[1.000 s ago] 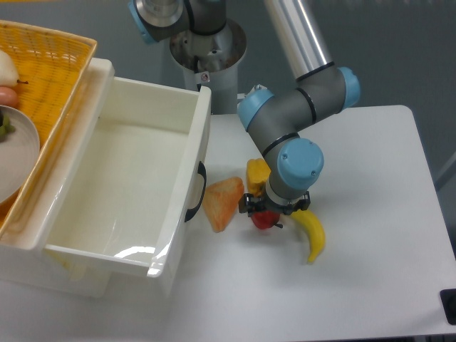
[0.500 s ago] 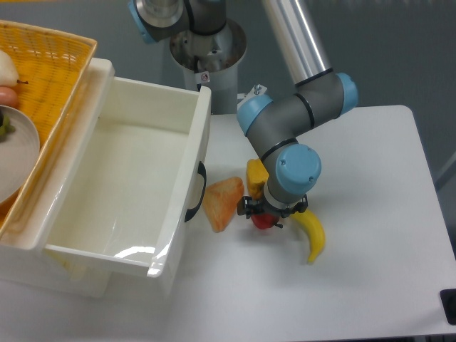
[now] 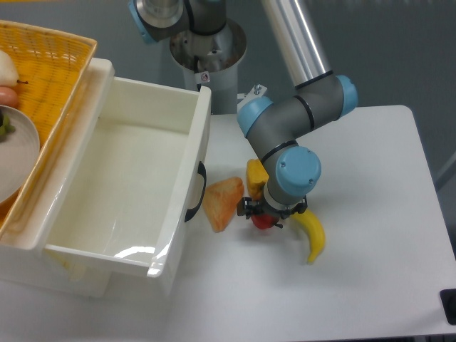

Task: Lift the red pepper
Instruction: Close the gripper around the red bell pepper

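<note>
The red pepper (image 3: 264, 221) is seen on the white surface (image 3: 370, 285), between an orange wedge (image 3: 222, 202) and a banana (image 3: 311, 234), with the pincer (image 3: 269, 211) lowered directly over it, apparently to grip it, though whether it is clenched cannot be told. Just behind, a yellow pepper (image 3: 256, 173) is crowded against the wrist. Farther back, a white bin (image 3: 135, 178) and a yellow basket (image 3: 50, 68) are ranged along the left edge.

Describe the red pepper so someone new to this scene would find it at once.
Start at the large white bin on the table's left, then look just right of it, under the pincer. The red pepper is the small glossy red piece there, between the pale orange wedge and the banana.
</note>
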